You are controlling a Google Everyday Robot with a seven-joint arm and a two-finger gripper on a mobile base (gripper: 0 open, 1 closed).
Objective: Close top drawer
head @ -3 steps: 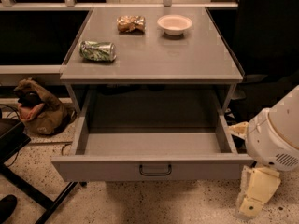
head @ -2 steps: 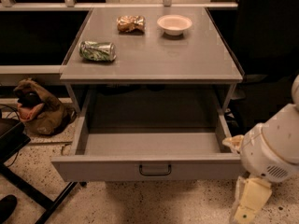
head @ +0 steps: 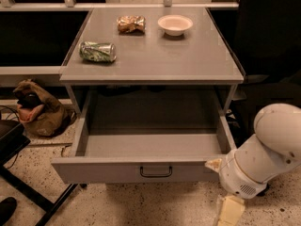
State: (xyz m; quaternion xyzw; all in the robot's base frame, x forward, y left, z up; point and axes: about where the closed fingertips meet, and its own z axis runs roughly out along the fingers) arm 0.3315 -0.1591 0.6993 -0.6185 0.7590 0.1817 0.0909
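Observation:
The top drawer (head: 108, 170) is a wide, shallow grey metal drawer pulled fully out from under the grey tabletop (head: 188, 65). Its inside is empty. A small dark handle (head: 156, 172) sits at the centre of its flat front panel. No other drawers show below it. My gripper (head: 229, 212) hangs at the bottom right on the white arm (head: 263, 157), just below and slightly to the left of the drawer's front right corner. It is partly cut off by the bottom edge of the view.
On the tabletop lie a crushed green can (head: 97, 51), a crumpled brown snack bag (head: 130, 24) and a white bowl (head: 175, 24). A brown bag (head: 40, 113) sits on the floor at left. A black chair base (head: 21, 175) stands at lower left.
My arm has shifted left and down toward the drawer's front right corner, and the gripper has sunk lower in the view. The drawer has not moved.

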